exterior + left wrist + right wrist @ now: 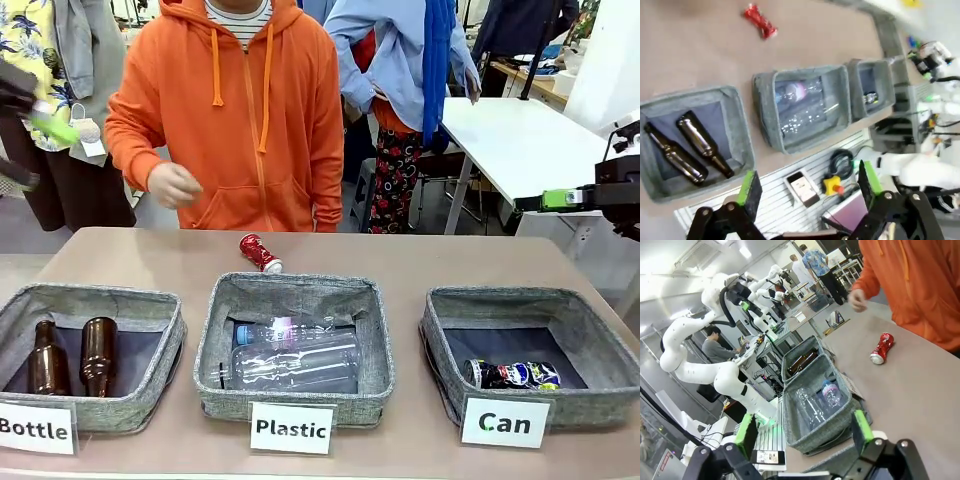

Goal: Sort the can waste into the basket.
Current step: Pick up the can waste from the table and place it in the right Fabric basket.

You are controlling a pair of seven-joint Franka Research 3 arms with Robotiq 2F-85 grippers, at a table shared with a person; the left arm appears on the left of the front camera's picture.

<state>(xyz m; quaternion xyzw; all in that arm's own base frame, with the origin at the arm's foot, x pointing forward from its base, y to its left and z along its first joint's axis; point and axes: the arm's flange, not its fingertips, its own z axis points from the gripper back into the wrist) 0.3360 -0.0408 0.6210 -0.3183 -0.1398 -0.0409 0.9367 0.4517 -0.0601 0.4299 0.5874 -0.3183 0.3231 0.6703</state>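
Across the front view runs the brown table (450, 262). A person (250, 120) in an orange hoodie stands at its far edge, one hand (175, 185) loosely closed at waist height. Along your near edge three grey fabric baskets sit in a row, each with a white card in front: the Bottle basket (165, 360) on your left, the Plastic basket (375, 340) in the middle and the Can basket (436, 340) on your right. Your left gripper (807, 180) is raised high at the far left of the front view, blurred there. Its wrist view shows the green pads set wide apart with nothing between them. Your right gripper (804, 429) hangs off the table's right side, also raised, its pads likewise spread wide and empty. Two brown glass bottles (97, 355) lie side by side in the Bottle basket. Clear plastic bottles (295, 362) lie across the Plastic basket. The dark can (513, 375), with blue, white and green print, lies on its side on the dark base of the Can basket, near the front wall. The red can (260, 252), crushed, lies on the bare table just behind the Plastic basket, on the person's side, well apart from both grippers.
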